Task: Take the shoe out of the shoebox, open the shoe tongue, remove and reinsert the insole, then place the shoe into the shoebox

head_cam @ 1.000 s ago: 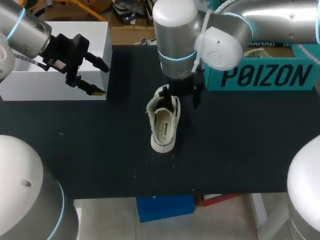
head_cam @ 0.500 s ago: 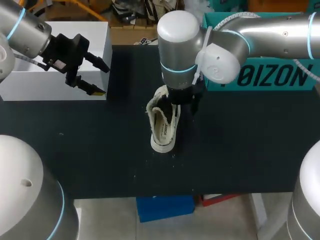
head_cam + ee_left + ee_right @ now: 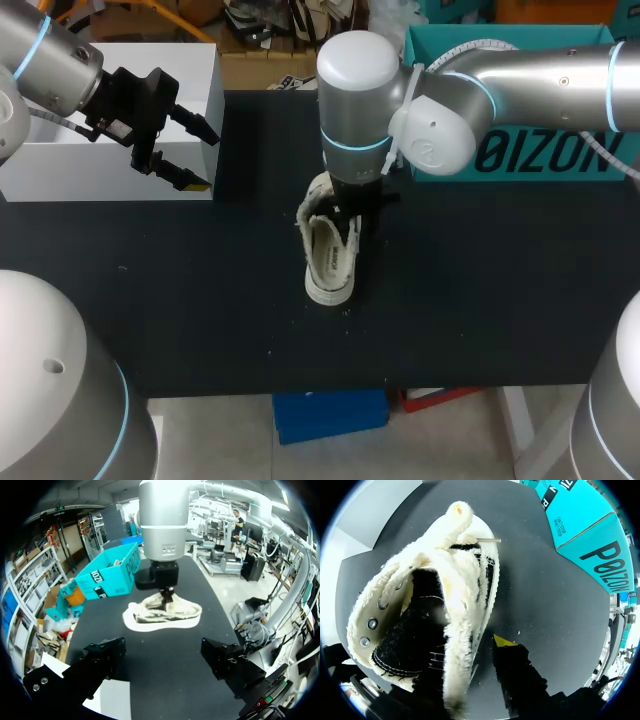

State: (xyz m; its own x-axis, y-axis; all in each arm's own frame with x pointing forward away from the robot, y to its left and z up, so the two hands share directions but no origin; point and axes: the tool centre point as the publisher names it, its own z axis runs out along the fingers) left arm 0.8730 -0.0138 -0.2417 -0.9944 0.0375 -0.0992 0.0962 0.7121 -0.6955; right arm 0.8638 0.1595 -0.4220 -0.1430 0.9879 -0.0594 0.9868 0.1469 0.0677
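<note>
A cream shoe with a fluffy collar lies on the black table, heel toward the front edge; it also shows in the left wrist view and right wrist view. My right gripper stands on the shoe's far end, shut on its right side wall. One finger with a yellow tip is outside by the sole, and the other is hidden inside the shoe. My left gripper hovers open and empty by the white box, well left of the shoe. The teal shoebox stands at the back right.
A white box sits at the back left, partly under my left gripper. The black table stretches bare in front of and beside the shoe. The right arm's big elbow hangs over the table's back middle.
My right gripper came down onto the shoe's far end and its fingers drew together around the side wall. The shoe shifted slightly. My left arm did not move.
</note>
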